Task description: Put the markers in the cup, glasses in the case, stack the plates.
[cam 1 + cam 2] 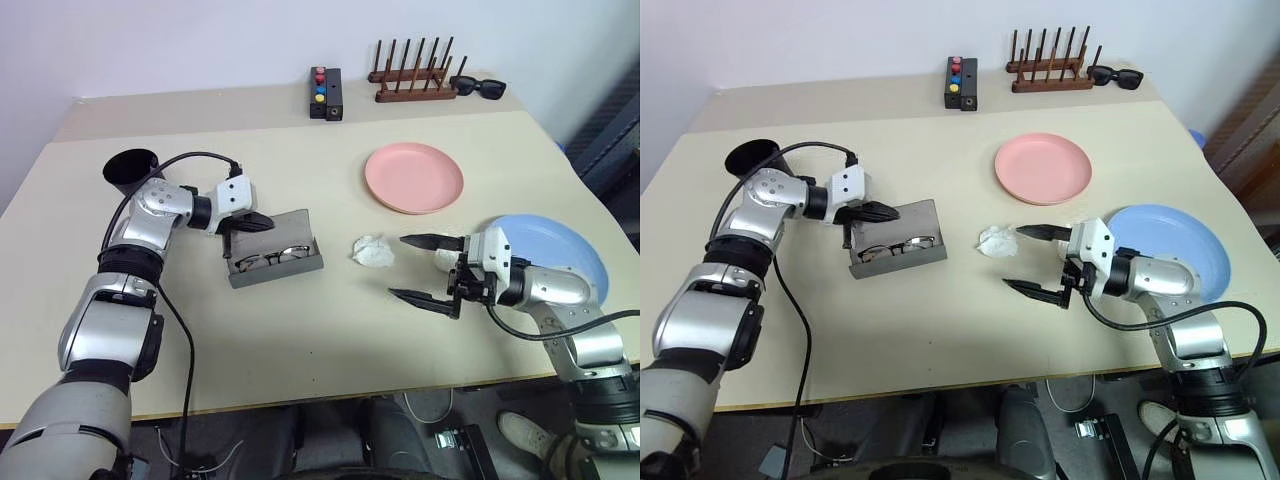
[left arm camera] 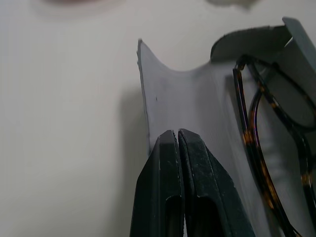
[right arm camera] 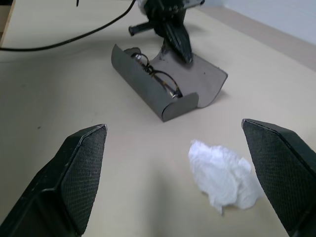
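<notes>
The grey case lies open left of the table's centre, with the dark-rimmed glasses resting in its tray. My left gripper is shut, with its tips over the raised lid flap and nothing showing between the fingers. The black cup stands at the left, behind that arm. A pink plate sits at centre right and a blue plate nearer the right edge, apart from it. My right gripper hangs open beside the blue plate, pointing toward the case. The markers are out of view.
A crumpled white tissue lies between the case and my right gripper. At the back stand a black box with coloured buttons, a wooden peg rack and black sunglasses. A black cable loops over the left arm.
</notes>
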